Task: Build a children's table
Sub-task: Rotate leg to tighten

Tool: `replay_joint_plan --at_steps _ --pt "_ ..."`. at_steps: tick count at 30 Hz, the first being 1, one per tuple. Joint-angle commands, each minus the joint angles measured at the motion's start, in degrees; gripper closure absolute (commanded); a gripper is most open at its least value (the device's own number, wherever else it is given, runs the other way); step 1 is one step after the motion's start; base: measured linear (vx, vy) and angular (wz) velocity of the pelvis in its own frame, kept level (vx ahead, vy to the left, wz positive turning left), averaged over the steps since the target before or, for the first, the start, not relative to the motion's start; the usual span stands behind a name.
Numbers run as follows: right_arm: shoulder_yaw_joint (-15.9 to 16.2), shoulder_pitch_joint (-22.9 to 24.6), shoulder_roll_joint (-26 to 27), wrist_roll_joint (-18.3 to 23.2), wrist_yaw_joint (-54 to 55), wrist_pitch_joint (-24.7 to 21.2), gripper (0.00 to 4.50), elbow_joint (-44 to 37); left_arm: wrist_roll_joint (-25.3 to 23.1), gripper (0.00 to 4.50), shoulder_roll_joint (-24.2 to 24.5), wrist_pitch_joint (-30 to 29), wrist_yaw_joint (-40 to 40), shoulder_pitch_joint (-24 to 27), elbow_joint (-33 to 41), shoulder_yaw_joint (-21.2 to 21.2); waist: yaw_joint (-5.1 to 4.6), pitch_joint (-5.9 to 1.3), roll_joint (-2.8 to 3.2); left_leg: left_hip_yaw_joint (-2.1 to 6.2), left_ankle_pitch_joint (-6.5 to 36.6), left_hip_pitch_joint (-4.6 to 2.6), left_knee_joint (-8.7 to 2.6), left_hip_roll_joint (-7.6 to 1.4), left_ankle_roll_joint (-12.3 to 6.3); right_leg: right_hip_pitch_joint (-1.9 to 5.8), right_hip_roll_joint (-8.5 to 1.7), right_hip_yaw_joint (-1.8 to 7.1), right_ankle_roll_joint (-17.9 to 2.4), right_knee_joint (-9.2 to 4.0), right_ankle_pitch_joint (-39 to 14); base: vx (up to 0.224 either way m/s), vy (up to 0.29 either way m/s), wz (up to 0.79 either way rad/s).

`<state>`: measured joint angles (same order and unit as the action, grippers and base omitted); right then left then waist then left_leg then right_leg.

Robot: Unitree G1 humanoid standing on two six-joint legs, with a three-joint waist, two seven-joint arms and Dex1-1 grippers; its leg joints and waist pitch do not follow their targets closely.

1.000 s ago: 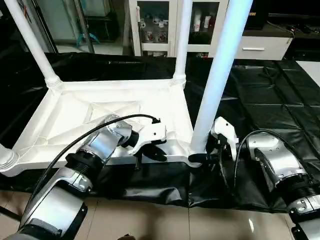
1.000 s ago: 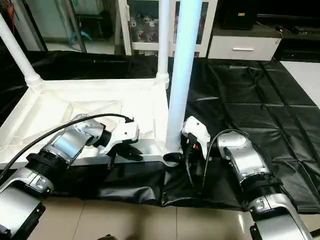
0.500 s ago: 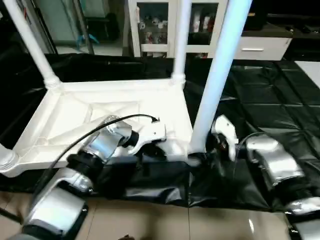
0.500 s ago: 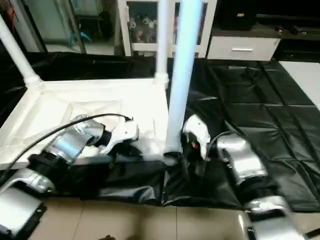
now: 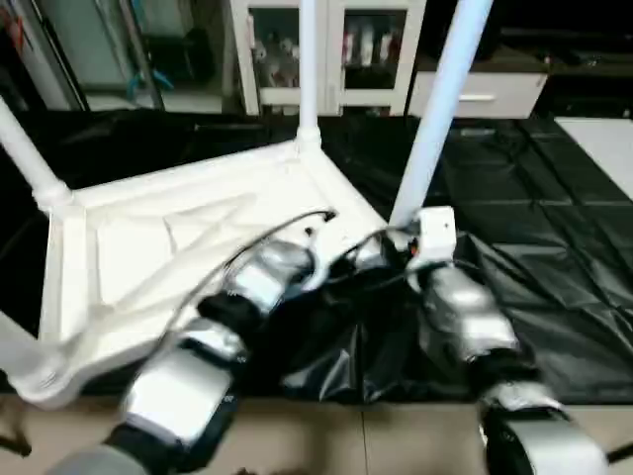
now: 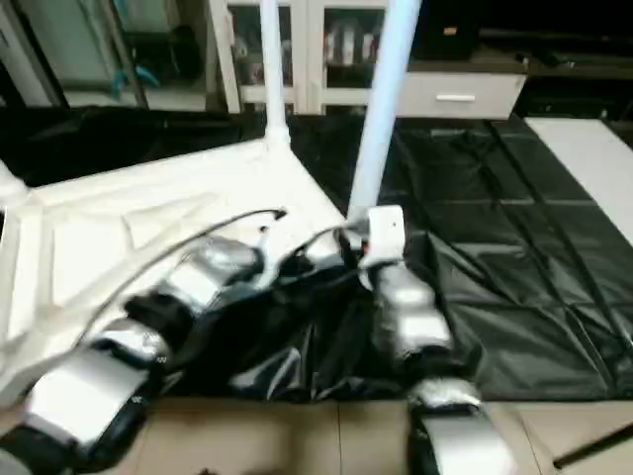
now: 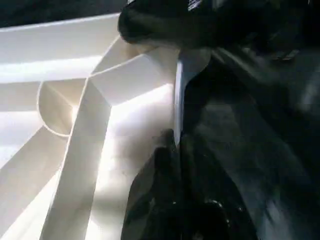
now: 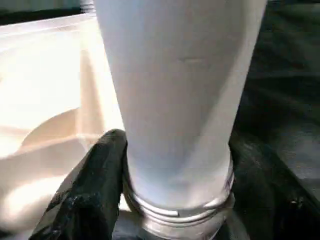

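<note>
The children's table lies upside down; its white ribbed top (image 5: 148,247) is turned at an angle on the black cloth. Three legs stand in its corner sockets at the back (image 5: 308,69), the far left (image 5: 25,148) and the near left (image 5: 15,351). A fourth leg (image 5: 435,119) rises from the corner nearest my arms. My right gripper (image 8: 177,165) is shut on the base of this leg (image 8: 175,100), one black finger (image 8: 90,195) on each side. My left gripper (image 7: 177,147) is shut on the top's thin rim (image 7: 176,100) beside that corner, and shows dark and blurred (image 5: 341,259) in the head view.
The black-draped worktable (image 5: 554,218) stretches to the right of the top. A flat white board (image 5: 603,139) lies at its far right edge. A white glass-fronted cabinet (image 5: 336,49) stands behind. Tiled floor (image 5: 346,435) runs along the near edge.
The table top has swung round on the cloth, and its corner with the held leg has moved away from the near edge. Both arms followed, keeping their grips. The camera also shifted.
</note>
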<state>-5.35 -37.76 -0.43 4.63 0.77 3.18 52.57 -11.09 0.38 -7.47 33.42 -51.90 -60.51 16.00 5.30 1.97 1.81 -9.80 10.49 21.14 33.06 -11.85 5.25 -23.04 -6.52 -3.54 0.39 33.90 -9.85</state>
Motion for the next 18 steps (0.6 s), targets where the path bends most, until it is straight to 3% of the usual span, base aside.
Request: replay_joint_plan --at_steps 1,3,5,8,11,12,13,14,16,17,18 --pt "1.4 0.0 3.2 -1.9 5.0 2.2 1.83 3.9 -0.6 4.50 0.1 0.8 -10.6 -0.8 -1.5 -2.4 0.17 -3.29 -0.94 -0.16 14.5 -0.35 -4.63 -0.29 -0.62 2.08 -1.63 1.24 -10.3 -4.25 -14.1 0.000 0.000 0.00" --pt "0.6 -1.3 3.9 -0.8 3.4 4.3 1.83 4.7 -0.4 4.50 0.1 1.3 -10.9 -0.8 -1.6 -2.9 0.34 -3.44 -0.94 -0.25 12.5 -0.26 -4.40 -0.31 -1.73 2.28 -1.60 1.27 -10.8 -3.88 -10.6 0.000 0.000 0.00" --pt "-0.2 -2.0 4.3 0.2 1.5 4.9 1.83 5.2 -0.3 4.50 0.2 1.7 -11.0 -0.9 -2.0 -2.9 0.51 -3.72 -1.04 -0.35 8.1 0.04 -3.86 -0.23 -3.94 2.65 -1.42 1.21 -12.1 -2.94 -3.1 0.000 0.000 0.00" --pt "-0.2 -3.0 4.3 1.3 -4.6 5.7 1.83 5.0 0.1 4.50 0.7 2.3 -10.0 -1.0 -2.9 -3.2 0.55 -3.83 -0.58 -0.51 4.9 0.02 -3.37 -0.09 -6.59 2.89 -1.37 1.12 -13.9 -2.45 2.7 0.000 0.000 0.00" --pt "0.9 -3.4 2.4 1.1 -8.1 7.6 1.13 3.5 0.4 4.50 1.3 3.2 -8.2 -1.2 -3.3 -3.3 0.54 -3.73 -0.58 -0.58 6.1 -0.09 -3.38 -0.22 -7.20 2.94 -1.39 1.05 -14.6 -2.64 2.0 0.000 0.000 0.00" --pt "0.9 -3.2 1.3 1.4 -9.1 7.5 1.11 2.5 0.5 4.50 1.8 3.4 -7.3 -1.1 -3.1 -3.3 0.58 -3.78 0.09 -0.50 7.1 -0.09 -3.38 -0.26 -7.04 2.95 -1.52 1.05 -14.8 -2.52 1.3 0.000 0.000 0.00" --pt "0.8 -3.3 0.5 1.4 -9.9 7.5 0.91 2.2 0.6 4.50 2.0 3.4 -6.6 -1.0 -3.0 -3.3 -0.04 -3.69 -0.40 -0.40 8.1 0.34 -3.52 -0.23 -6.69 3.23 -1.37 0.93 -14.3 -2.57 0.5 0.000 0.000 0.00" --pt "0.8 -2.9 -1.0 1.6 -11.6 7.1 0.79 0.7 0.4 4.50 2.8 3.2 -4.4 -0.7 -2.5 -2.8 -0.30 -3.76 -0.49 -0.29 7.8 0.45 -3.51 -0.22 -6.51 3.42 -1.43 0.94 -14.1 -2.48 0.6 0.000 0.000 0.00" --pt "0.6 -2.5 -2.4 1.9 -13.9 6.3 0.71 -0.9 0.3 4.50 3.6 3.1 -2.2 -0.3 -2.0 -2.4 -0.26 -3.85 -0.34 -0.37 6.3 0.10 -3.26 -0.29 -7.03 3.11 -1.36 0.95 -14.6 -2.50 2.0 0.000 0.000 0.00" --pt "0.5 -1.1 -6.2 3.5 -21.1 2.9 0.67 -5.6 0.1 4.50 5.7 2.5 5.8 0.8 0.0 -0.8 -0.22 -3.92 -0.47 -0.43 5.1 0.07 -3.03 -0.27 -8.12 3.21 -1.22 0.98 -15.6 -2.29 4.1 0.000 0.000 0.00" --pt "0.4 -0.9 -6.7 3.7 -22.1 2.5 0.60 -6.3 0.1 4.50 5.9 2.5 7.0 1.0 0.2 -0.5 0.16 -3.97 -0.56 -0.53 3.1 0.18 -2.70 -0.30 -9.29 3.15 -1.22 1.05 -16.3 -1.96 6.5 0.000 0.000 0.00"
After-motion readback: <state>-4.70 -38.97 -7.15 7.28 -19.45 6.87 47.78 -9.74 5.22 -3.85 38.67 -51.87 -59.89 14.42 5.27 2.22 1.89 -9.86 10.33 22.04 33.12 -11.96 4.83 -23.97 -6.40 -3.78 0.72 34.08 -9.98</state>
